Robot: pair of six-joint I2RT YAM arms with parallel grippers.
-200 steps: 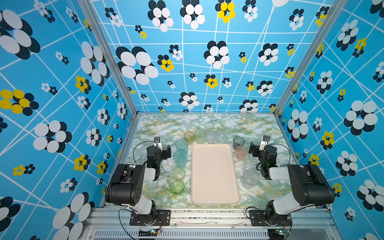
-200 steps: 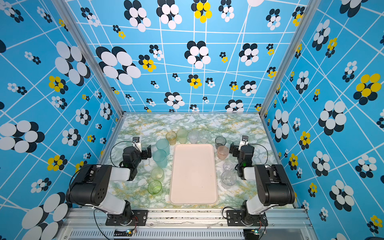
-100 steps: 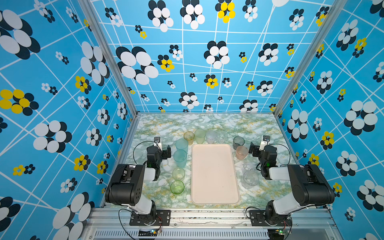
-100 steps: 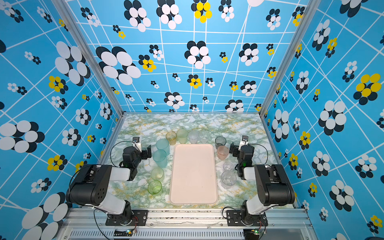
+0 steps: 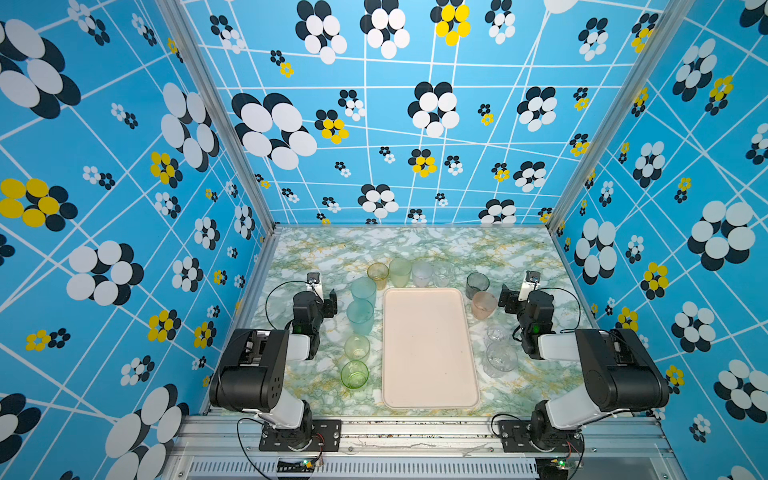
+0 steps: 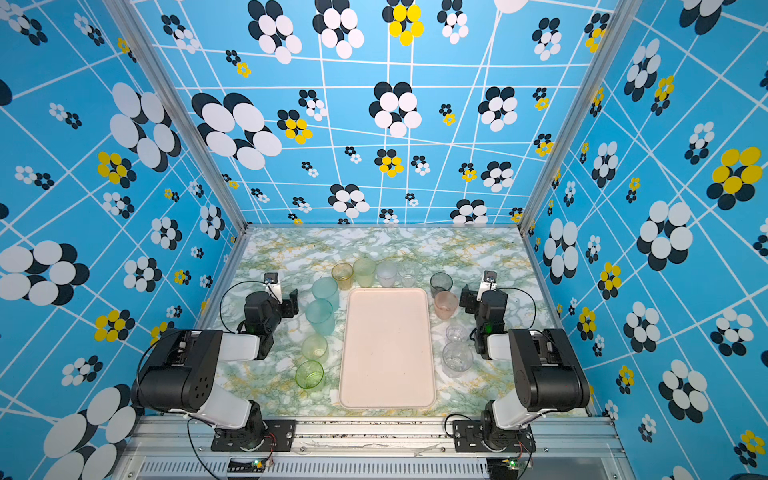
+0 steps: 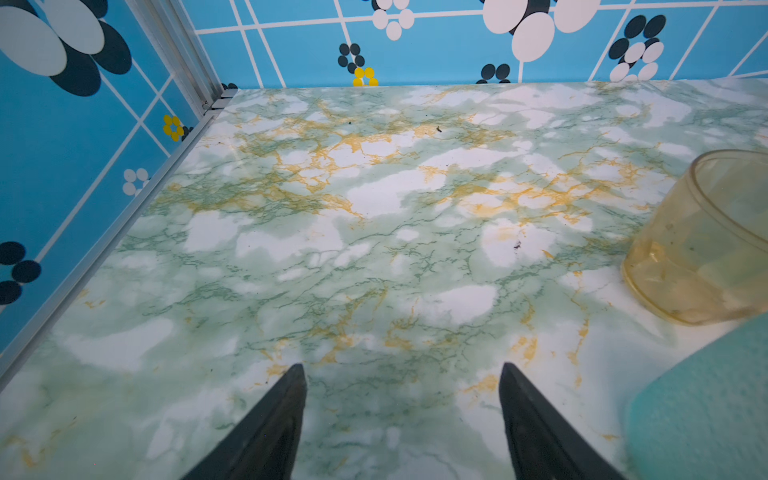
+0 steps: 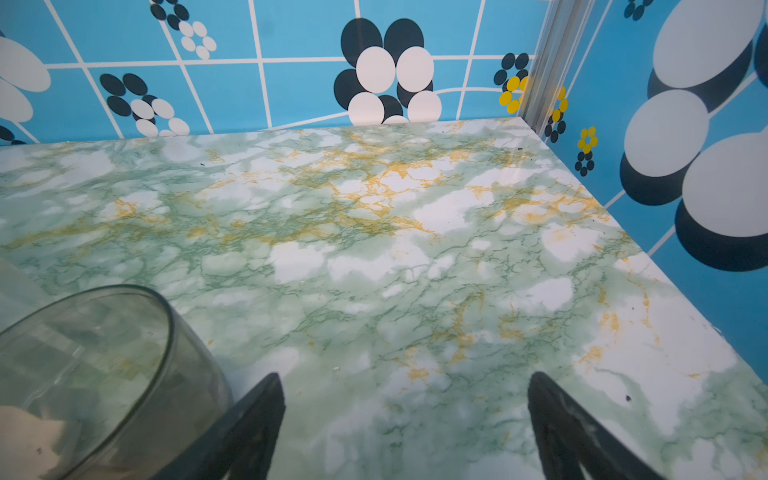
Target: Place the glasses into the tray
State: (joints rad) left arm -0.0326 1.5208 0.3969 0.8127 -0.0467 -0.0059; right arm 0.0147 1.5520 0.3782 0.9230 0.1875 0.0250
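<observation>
The tray (image 5: 430, 353) lay empty, the glasses (image 5: 354, 374) upright on the table (image 5: 415, 245) around it. The left claw (image 7: 401, 368) had a teal glass (image 5: 363, 289) just right of it, the right claw (image 8: 405, 376) a pink glass (image 5: 483, 304) just left; both gaped, holding nothing.

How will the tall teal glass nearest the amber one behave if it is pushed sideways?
The teal glass stands upright and tall for its width, so it may tip rather than slide. Its translucent wall suggests it is light.
</observation>
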